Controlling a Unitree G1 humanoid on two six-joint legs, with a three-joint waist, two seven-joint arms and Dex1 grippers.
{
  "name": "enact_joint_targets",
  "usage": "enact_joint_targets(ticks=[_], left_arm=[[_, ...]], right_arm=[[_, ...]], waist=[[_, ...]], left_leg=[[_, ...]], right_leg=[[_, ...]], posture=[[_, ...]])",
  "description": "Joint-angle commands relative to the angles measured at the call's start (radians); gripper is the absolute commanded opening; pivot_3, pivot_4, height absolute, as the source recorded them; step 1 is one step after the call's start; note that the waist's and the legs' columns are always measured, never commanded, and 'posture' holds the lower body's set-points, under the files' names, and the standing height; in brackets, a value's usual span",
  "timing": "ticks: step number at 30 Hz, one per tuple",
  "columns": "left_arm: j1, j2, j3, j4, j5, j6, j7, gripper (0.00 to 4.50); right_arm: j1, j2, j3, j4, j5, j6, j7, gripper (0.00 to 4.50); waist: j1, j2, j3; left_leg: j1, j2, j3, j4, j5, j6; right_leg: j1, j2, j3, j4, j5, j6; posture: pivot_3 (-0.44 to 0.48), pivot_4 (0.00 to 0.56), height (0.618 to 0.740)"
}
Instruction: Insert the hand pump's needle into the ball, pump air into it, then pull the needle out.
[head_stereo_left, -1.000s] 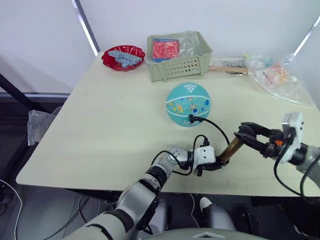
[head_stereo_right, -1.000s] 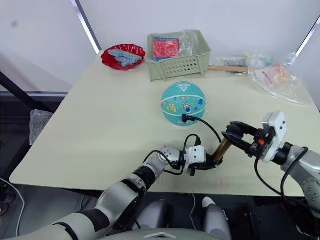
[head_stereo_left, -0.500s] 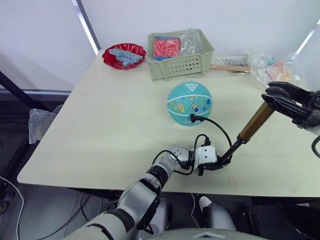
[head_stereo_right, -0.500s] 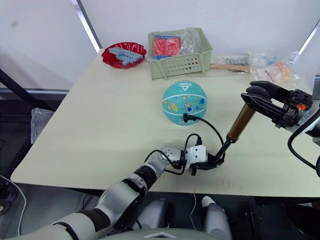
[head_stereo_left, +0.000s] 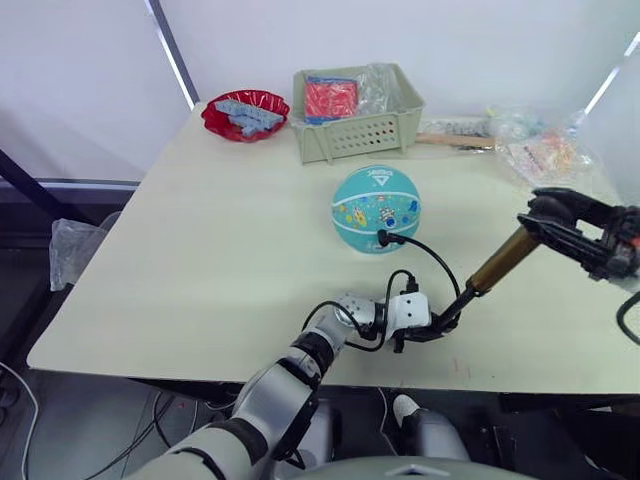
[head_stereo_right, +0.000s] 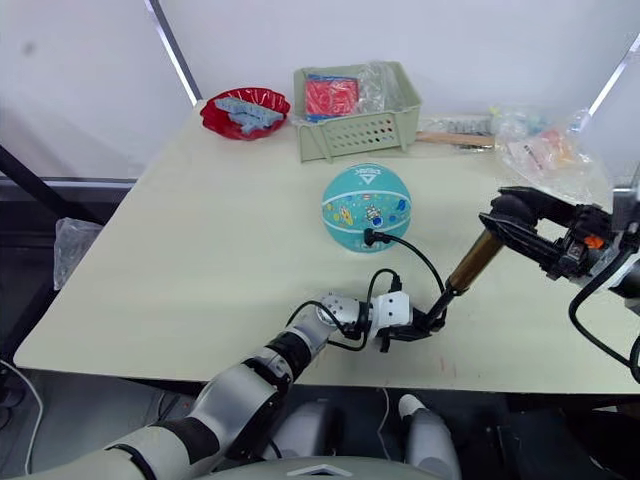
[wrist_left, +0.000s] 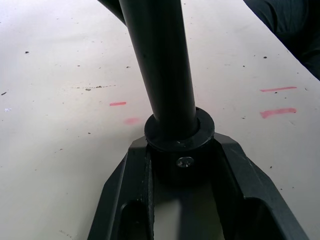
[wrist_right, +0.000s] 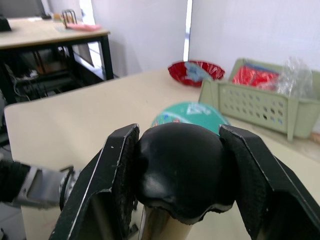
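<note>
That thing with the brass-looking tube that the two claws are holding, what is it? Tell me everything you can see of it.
It is the hand pump, slanting over the pale table. Its gold-bronze barrel looks like metal. The black handle end is up, clamped in the right gripper. A black rod runs down to the black base collar, pinned at table level between the left gripper's fingers. A thin black hose loops from the base to the teal ball, where its black fitting meets the surface.

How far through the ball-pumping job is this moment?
Done: the hose's needle end already sits in the ball. In hand: left gripper clamps the hand pump at its base, right gripper grips the top, barrel drawn out mid-stroke. Left: more pumping, then pulling the needle out.
</note>
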Motion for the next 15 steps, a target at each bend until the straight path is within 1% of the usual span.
enact_joint_targets(ticks=[1, 4, 12, 15], left_arm=[[0.063, 0.031, -0.094, 0.090, 0.103, 0.030, -0.050, 1.12], [0.063, 0.033, -0.095, 0.090, 0.104, 0.030, -0.052, 1.12], [0.062, 0.029, -0.096, 0.087, 0.101, 0.031, -0.052, 1.12], [0.063, 0.030, -0.096, 0.087, 0.101, 0.031, -0.051, 1.12]], right_arm=[[0.066, 0.012, 0.088, 0.045, -0.149, 0.014, -0.034, 2.06], [0.080, 0.033, 0.144, 0.052, -0.181, 0.009, -0.040, 2.06], [0.121, 0.165, 0.298, 0.125, -0.301, -0.057, -0.045, 2.06], [0.132, 0.173, 0.333, 0.150, -0.359, -0.072, -0.042, 2.06]], waist=[[-0.002, -0.003, -0.002], [-0.002, -0.001, -0.002], [-0.001, -0.002, -0.004], [-0.001, 0.000, -0.004]], left_leg=[[0.000, 0.001, 0.000, 0.000, 0.000, 0.000], [0.000, 0.001, 0.000, 0.000, 0.000, 0.000], [0.000, 0.001, -0.002, 0.000, 0.000, 0.000], [0.000, 0.000, -0.003, 0.000, 0.000, 0.000]], right_leg=[[0.000, 0.000, 0.000, 0.000, 0.000, 0.000], [0.000, 0.000, 0.000, 0.000, 0.000, 0.000], [0.000, -0.001, -0.002, 0.000, 0.000, 0.000], [0.000, 0.000, -0.003, 0.000, 0.000, 0.000]], posture=[[0.000, 0.150, 0.738], [0.000, 0.150, 0.738], [0.000, 0.150, 0.738], [0.000, 0.150, 0.738]])
